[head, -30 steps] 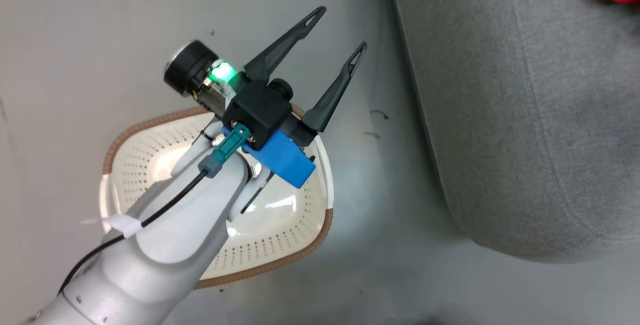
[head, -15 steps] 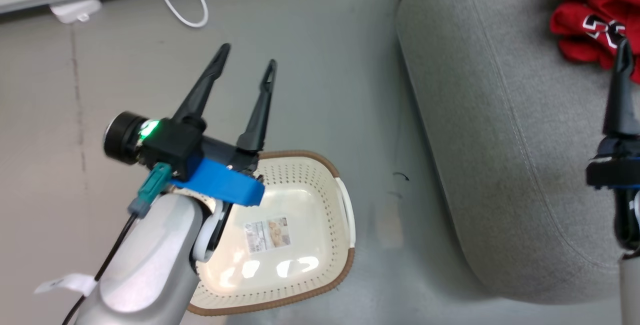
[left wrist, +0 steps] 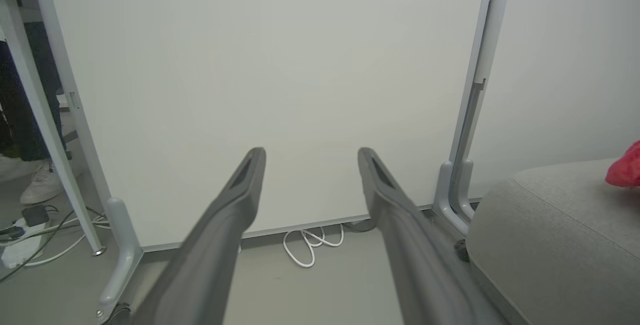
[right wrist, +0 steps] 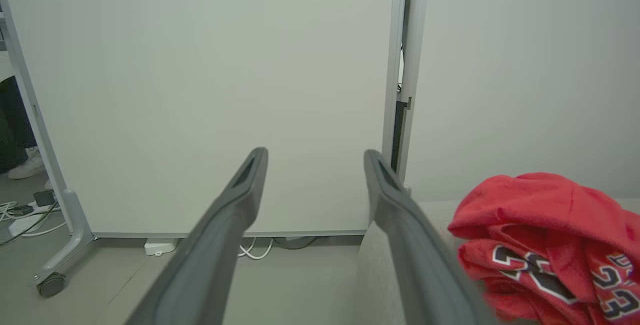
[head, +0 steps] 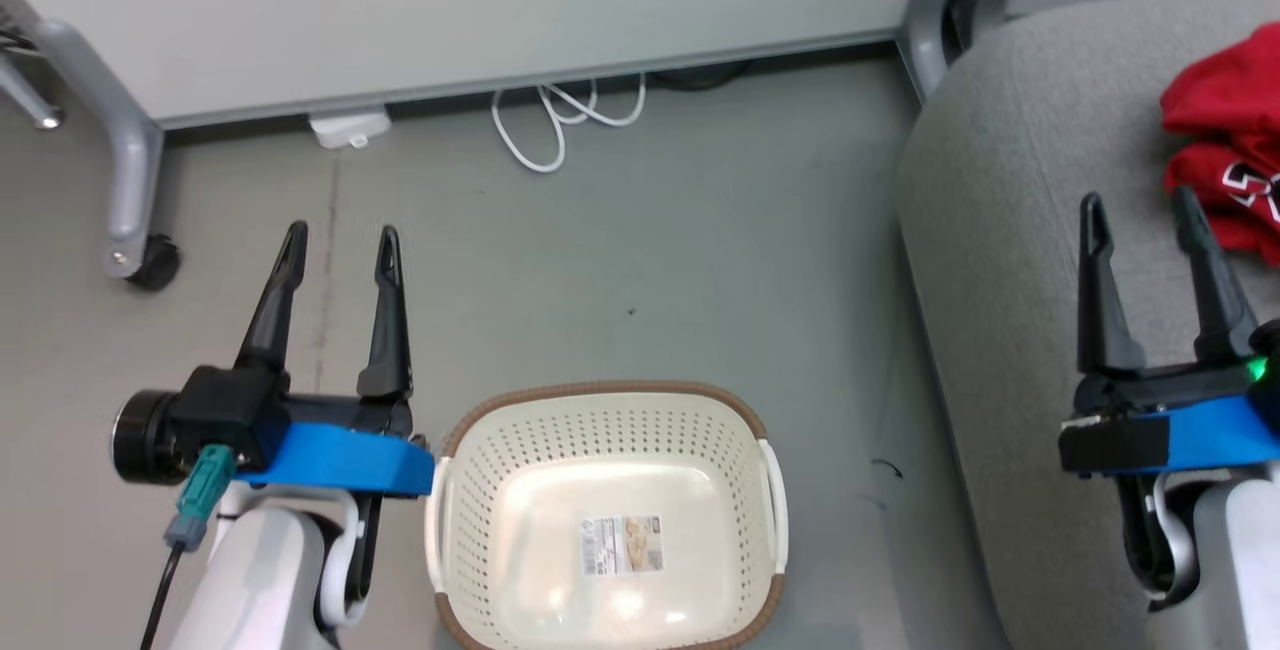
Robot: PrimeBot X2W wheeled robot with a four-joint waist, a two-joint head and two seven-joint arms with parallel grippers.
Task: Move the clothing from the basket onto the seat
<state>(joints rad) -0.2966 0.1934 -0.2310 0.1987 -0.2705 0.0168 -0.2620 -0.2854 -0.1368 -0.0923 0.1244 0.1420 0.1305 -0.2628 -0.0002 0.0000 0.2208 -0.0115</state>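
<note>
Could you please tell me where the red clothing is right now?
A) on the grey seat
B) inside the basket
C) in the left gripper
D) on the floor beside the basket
A: the clothing lies bunched on the seat, the basket has only a label inside, and the left gripper and right gripper are open and hold nothing.

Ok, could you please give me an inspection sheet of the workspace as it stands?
Surface: grey floor, a few dark scuffs.
Job's things: basket without clothing, label inside; red jerseys heaped on the sofa seat.
Clutter: nothing seen.
Grippers: left gripper open over the floor; right gripper open over the seat; both hold nothing.
Cables: white cable coiled by the panel's foot.
Surroundings: white panel on wheeled legs.
</note>
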